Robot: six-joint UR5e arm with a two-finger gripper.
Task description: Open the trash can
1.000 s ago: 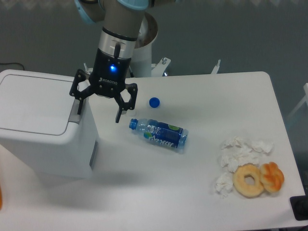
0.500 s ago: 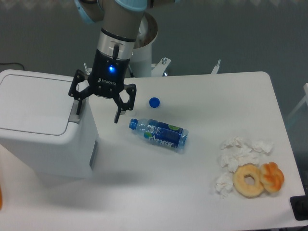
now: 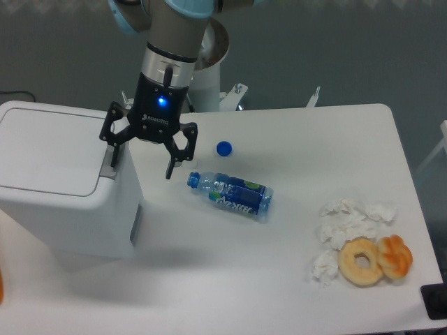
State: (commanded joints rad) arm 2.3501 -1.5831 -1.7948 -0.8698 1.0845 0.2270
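A: What sits nearest, along the front edge of the table [image 3: 230,279]?

B: By the front right corner, two donuts side by side: a pale ring [image 3: 361,261] and an orange-glazed one [image 3: 395,256] touching its right side. Crumpled tissues [image 3: 344,225] lie just behind and to the left of them, one wad [image 3: 324,266] touching the pale ring's left side.

A: And the middle of the table?

B: A bottle [image 3: 231,194] on its side, blue label, neck pointing toward the left edge, a blue cap on it. Another blue cap [image 3: 223,148] lies on its own a little behind it, apart from the bottle.

A: Where is the bin?

B: The bin [image 3: 63,185] stands at the left edge of the table, white and boxy, reaching from near the front toward the back left corner. Its lid [image 3: 49,151] lies flat and closed. A grey tab [image 3: 109,161] shows at the lid's right side.

A: How do the fingers stand?

B: The gripper [image 3: 143,157] hangs from the arm just past the bin's upper right corner, pointing down. Its fingers are spread wide apart with nothing between them. The left finger [image 3: 114,151] is over the grey tab; whether it touches I cannot tell. The right finger [image 3: 171,165] hangs above the bare table between the bin and the bottle's neck. A blue light glows on the gripper body.

A: Farthest back?

B: The arm's white base [image 3: 209,77], just behind the table's back edge.
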